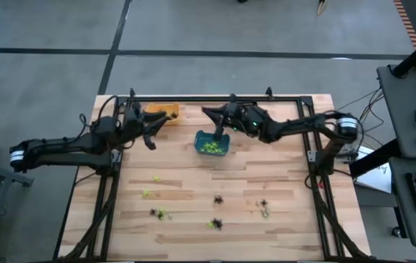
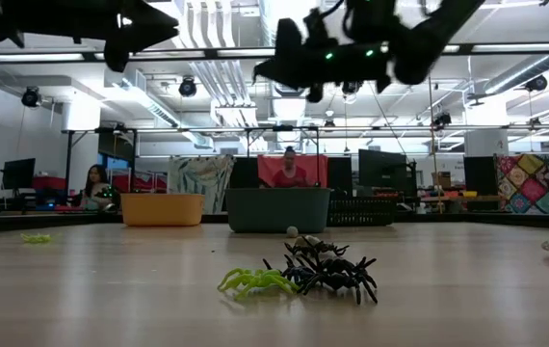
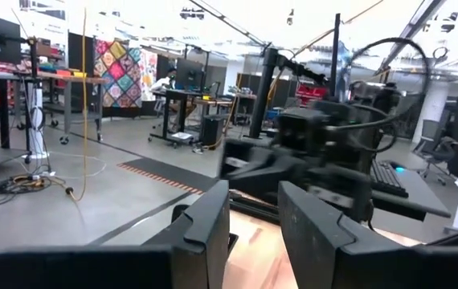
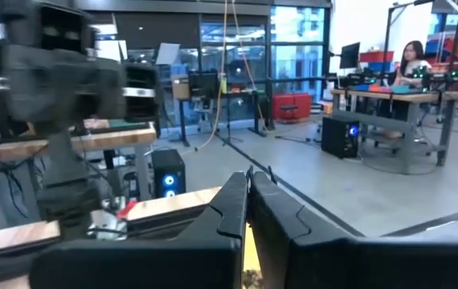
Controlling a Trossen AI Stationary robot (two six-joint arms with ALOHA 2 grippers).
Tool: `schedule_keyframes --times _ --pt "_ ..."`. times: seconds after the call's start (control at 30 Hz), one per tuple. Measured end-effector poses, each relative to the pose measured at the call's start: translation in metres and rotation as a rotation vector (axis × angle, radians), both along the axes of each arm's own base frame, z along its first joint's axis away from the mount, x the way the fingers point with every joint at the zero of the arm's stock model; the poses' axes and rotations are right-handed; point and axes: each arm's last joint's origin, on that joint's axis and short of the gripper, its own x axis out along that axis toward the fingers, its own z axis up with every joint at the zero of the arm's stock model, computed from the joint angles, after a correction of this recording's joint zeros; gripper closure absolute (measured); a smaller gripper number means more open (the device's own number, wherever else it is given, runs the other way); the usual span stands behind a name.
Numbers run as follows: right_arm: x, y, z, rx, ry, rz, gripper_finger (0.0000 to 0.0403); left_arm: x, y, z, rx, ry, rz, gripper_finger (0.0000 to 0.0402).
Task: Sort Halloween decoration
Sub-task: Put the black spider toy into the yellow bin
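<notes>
The Halloween decorations are tiny spider-like trinkets. Lime green ones (image 1: 209, 147) lie in the teal bin (image 1: 199, 139). Others, green (image 1: 146, 193) and black (image 1: 217, 199), lie scattered on the near half of the wooden table; a green one (image 2: 255, 281) and black ones (image 2: 332, 270) show close up in the low view. An orange bin (image 1: 166, 111) stands at the far edge. My right gripper (image 1: 208, 112) hovers shut, high above the teal bin's far side. My left gripper (image 1: 155, 131) hangs open in the air beside the orange bin, with nothing between its fingers (image 3: 205, 229).
A dark metal frame (image 1: 215, 98) runs along the table's far edge and down both sides. A black basket (image 2: 363, 210) stands to the right of the teal bin in the low view. People sit at desks in the room beyond.
</notes>
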Motion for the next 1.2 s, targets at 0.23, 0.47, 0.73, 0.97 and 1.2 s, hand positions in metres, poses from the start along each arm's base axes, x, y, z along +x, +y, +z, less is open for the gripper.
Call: schedule_keyframes --times 0.23,0.47,0.73,0.97,1.2 --pt "0.046 -0.036 -0.011 -0.002 -0.002 0.019 0.0394 -0.007 -0.001 -0.007 -0.013 -0.010 0.000 0.0310" --pt "0.094 -0.069 -0.030 0.034 0.044 0.007 0.0394 -0.010 -0.002 -0.006 -0.010 -0.026 0.000 0.0310" --pt "0.141 -0.089 -0.052 0.102 0.106 0.009 0.0394 -0.010 -0.002 -0.008 -0.016 0.000 0.000 0.0310" --pt "0.167 -0.099 -0.071 0.184 0.212 -0.005 0.0394 -0.011 -0.002 -0.009 -0.024 0.002 -0.002 0.0310" --pt "0.174 -0.102 -0.079 0.212 0.299 -0.009 0.0393 -0.012 -0.003 -0.010 -0.030 0.017 -0.003 0.0310"
